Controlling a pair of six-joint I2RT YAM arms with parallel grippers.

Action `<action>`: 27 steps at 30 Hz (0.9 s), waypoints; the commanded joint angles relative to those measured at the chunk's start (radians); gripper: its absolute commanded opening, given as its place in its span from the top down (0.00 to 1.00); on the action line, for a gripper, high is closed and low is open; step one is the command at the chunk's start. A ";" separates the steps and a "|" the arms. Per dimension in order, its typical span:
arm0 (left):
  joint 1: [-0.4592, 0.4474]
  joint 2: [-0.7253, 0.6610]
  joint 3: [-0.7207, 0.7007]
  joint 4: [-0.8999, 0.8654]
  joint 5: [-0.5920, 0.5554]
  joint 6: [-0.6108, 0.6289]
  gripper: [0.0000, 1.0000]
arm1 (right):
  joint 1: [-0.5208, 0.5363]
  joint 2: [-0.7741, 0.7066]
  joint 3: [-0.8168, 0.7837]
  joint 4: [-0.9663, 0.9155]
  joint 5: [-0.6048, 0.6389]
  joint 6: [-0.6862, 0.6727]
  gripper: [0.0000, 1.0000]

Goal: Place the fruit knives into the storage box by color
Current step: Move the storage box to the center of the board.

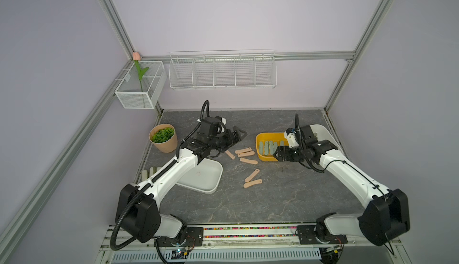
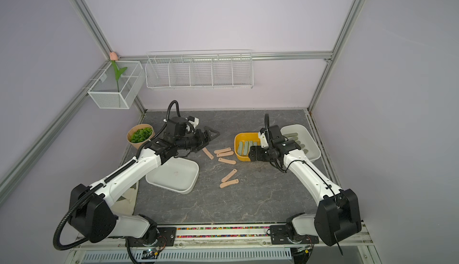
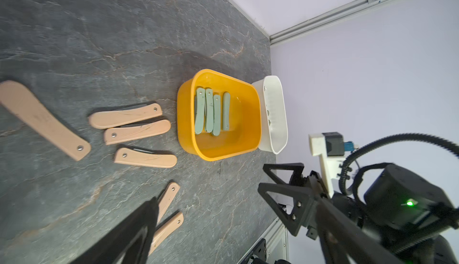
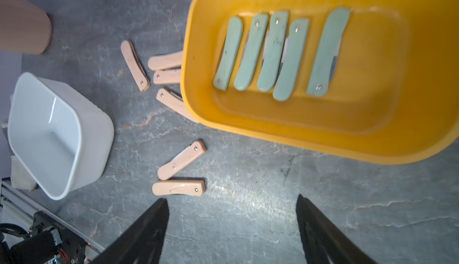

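**Top views:** stereo pair, high at front of table (image 1: 273, 200), facing down and toward back wall (image 1: 223, 27); wide, nearly the same field, whole table w/ left arm (image 1: 173, 173) & right arm (image 1: 347, 173).
**Left wrist cam:** low, close to table, faces across to yellow box (image 3: 186, 126) & right arm.
**Right wrist cam:** close above yellow box, facing down.
**Shared by all:** yellow box, pink knives (image 4: 177, 187).

Pale lilac walls (image 1: 236, 14) close the cell on three sides, framed by silver aluminium rails (image 1: 310, 54). The surface (image 1: 273, 200) is a dark grey, stone-patterned slab with pale veins, under soft, even light. A white wire rack (image 1: 222, 71) of five compartments hangs on the back wall. A white mesh basket (image 1: 135, 99) holding a pink tulip (image 1: 136, 55) hangs in the back left corner. A potted green plant (image 1: 163, 136) stands by the surface's left edge.
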 commanded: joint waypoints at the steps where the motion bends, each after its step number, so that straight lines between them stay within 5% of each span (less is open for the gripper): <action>1: 0.025 -0.044 -0.045 -0.009 -0.017 0.014 0.01 | 0.021 -0.019 -0.077 0.044 0.029 0.047 0.18; 12: 0.038 -0.109 -0.115 -0.011 -0.017 0.017 0.01 | 0.026 0.116 -0.148 0.147 0.117 0.092 0.37; 27: 0.054 -0.250 -0.218 -0.214 -0.172 0.108 0.01 | 0.025 0.290 0.023 0.184 0.142 0.127 0.40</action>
